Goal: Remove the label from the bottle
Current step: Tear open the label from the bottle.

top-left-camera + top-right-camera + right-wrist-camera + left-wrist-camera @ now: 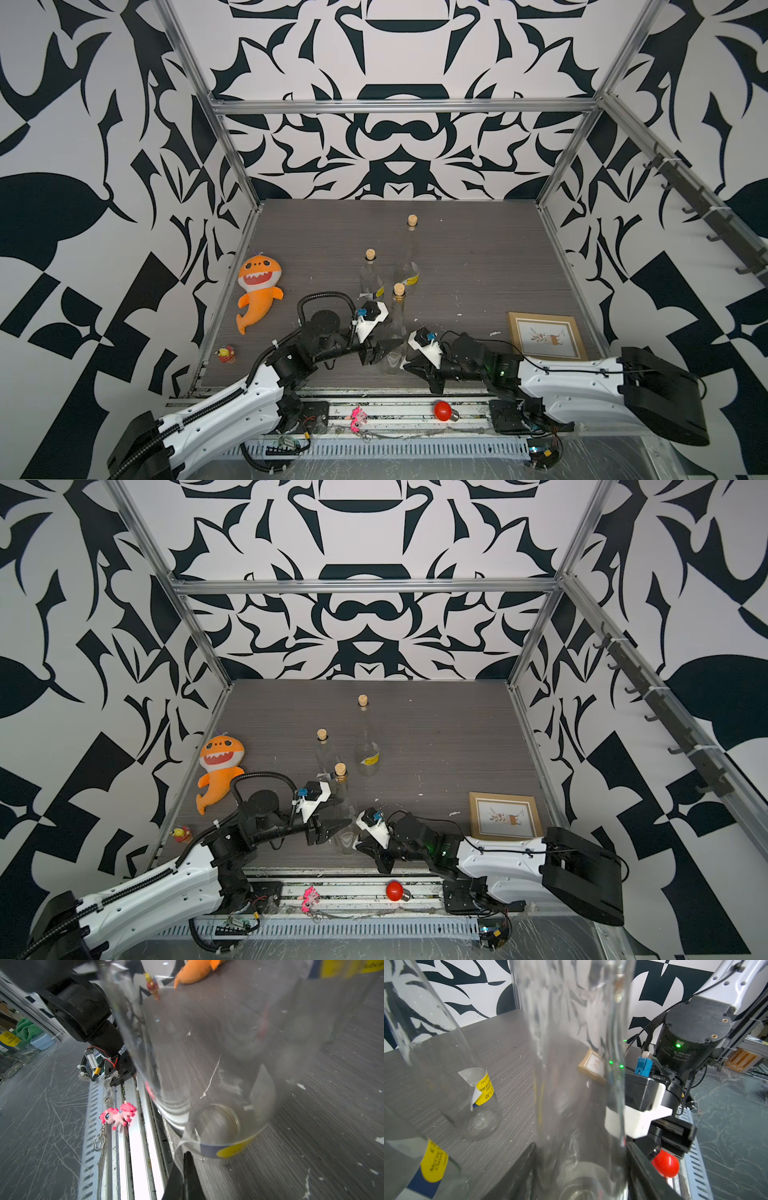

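Your left claw [388, 351] clamps the bottle [397, 322] at lower centre; your right claw [187, 1161], pressed together, pinches the label [232, 1148] by its loose edge.

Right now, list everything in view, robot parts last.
nearest bottle: one, clear, corked, between grippers
label: one, yellow-navy, its base, partly peeled
other bottles: two, clear, yellow-labelled, behind it
shark plush: one, orange, left side
picture frame: one, gold, right side
toy figure: one, red-yellow, front-left corner
bulb: one, red, front rail
pony keychain: one, pink, front rail
left gripper: one, black, gripping nearest bottle
right gripper: one, black, pinching label
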